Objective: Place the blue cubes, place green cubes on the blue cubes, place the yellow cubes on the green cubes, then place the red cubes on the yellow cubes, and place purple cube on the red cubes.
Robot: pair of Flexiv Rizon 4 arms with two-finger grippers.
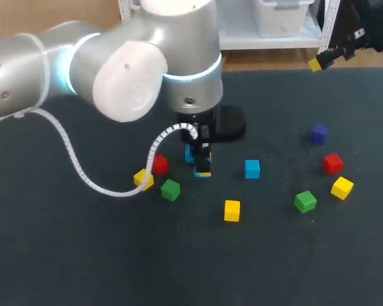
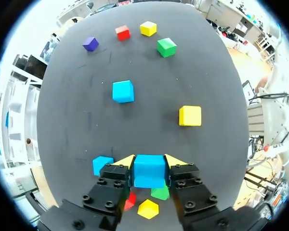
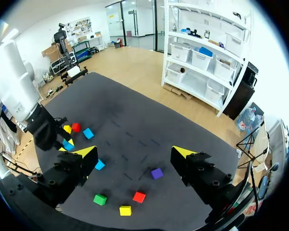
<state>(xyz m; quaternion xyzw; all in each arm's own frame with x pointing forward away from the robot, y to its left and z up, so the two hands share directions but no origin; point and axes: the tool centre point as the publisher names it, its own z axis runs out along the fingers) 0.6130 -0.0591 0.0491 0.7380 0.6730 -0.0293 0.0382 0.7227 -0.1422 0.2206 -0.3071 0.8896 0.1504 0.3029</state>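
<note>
My left gripper [image 2: 149, 166] is shut on a blue cube [image 2: 149, 171], both yellow-tipped fingers pressing its sides. In the head view this gripper [image 1: 202, 167] is near the table's middle. A second blue cube [image 2: 102, 165] lies just beside one finger. A third blue cube [image 1: 252, 168] sits further right. Close by on the left are a red cube [image 1: 159, 164], a yellow cube [image 1: 143, 179] and a green cube [image 1: 170, 190]. Another yellow cube [image 1: 232, 210] lies nearer the front. My right gripper [image 3: 135, 154] hangs open and empty, high over the table's far right corner.
At the right a purple cube [image 1: 318, 133], a red cube [image 1: 332, 163], a yellow cube [image 1: 342, 187] and a green cube [image 1: 305, 201] lie loosely grouped. My left arm's white cable [image 1: 83, 169] droops towards the mat next to the left group.
</note>
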